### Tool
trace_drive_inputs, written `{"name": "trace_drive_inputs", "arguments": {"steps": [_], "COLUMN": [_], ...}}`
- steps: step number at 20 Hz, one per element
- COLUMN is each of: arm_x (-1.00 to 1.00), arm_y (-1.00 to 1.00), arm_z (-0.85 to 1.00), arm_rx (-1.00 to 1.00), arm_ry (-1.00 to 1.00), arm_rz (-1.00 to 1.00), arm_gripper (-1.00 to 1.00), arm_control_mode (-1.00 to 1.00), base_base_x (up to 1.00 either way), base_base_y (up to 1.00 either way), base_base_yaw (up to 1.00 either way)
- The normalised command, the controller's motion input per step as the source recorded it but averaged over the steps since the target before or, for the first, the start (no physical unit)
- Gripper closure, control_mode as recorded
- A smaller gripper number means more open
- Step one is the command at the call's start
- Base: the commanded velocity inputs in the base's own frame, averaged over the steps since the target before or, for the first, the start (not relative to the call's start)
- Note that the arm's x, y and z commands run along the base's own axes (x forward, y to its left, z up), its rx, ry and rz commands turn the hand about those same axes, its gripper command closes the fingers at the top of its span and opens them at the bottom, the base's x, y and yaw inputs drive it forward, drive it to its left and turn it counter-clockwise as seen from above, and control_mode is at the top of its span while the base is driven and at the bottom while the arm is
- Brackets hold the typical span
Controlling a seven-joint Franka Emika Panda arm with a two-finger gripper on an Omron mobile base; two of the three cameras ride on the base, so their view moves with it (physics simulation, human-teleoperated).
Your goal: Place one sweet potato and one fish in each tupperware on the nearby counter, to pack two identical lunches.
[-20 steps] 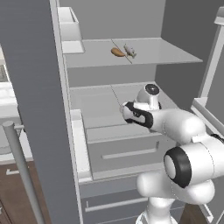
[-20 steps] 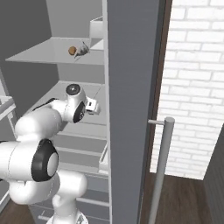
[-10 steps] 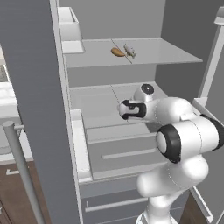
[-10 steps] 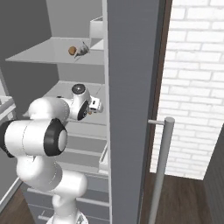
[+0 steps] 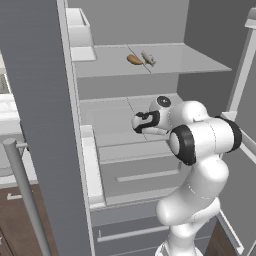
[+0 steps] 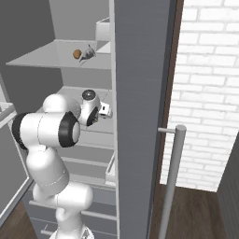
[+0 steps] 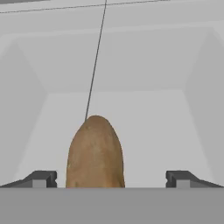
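A brown sweet potato (image 7: 95,153) lies on the white fridge shelf between my open gripper's (image 7: 111,179) two finger tips, nearer the left one, with a gap on each side. My gripper (image 5: 138,122) (image 6: 106,110) hovers over the middle shelf (image 5: 107,117). On the upper shelf, a second sweet potato (image 5: 134,59) (image 6: 77,54) rests beside a small grey fish (image 5: 148,58) (image 6: 87,54). The tupperware is not clearly in view, and only part of the counter is.
The open fridge door (image 5: 40,100) stands at left with a door bin (image 5: 90,150) and a bar handle (image 5: 22,190). Drawers (image 5: 135,170) sit below the shelf. A white bin (image 5: 80,30) on the door hangs in front of the upper shelf's left end. A brick wall (image 6: 205,70) is at right.
The arm's elbow has rolled upward and the hand has shifted a little to the left along the middle shelf. The upper-shelf sweet potato and fish have stayed put.
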Motion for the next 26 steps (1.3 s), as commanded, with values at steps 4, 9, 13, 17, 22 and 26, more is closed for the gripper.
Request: {"name": "trace_drive_inputs", "arguments": {"steps": [4,9,13,17,22,26], "arm_x": [0.08,-0.39,-0.59,-0.77,-0.97,-1.00], "arm_y": [0.04,0.00,0.00,-0.03,-0.01,0.00], "arm_z": [-0.42,-0.75,-0.35,0.01,0.56,0.61], "arm_rx": [-0.06,-0.10,-0.03,0.04,0.07,0.04], "arm_ry": [0.01,0.00,-0.06,-0.08,0.00,-0.06], "arm_rz": [0.00,-0.01,-0.09,-0.12,-0.05,0.00], "arm_gripper": [1.00,1.00,1.00,1.00,1.00,1.00], "arm_control_mode": [-1.00,-1.00,-1.00,-1.00,-1.00,-1.00], "base_base_x": [0.00,0.00,0.00,0.00,0.00,0.00], "base_base_y": [0.00,0.00,0.00,0.00,0.00,0.00], "base_base_yaw": [0.00,0.00,0.00,0.00,0.00,0.00]}}
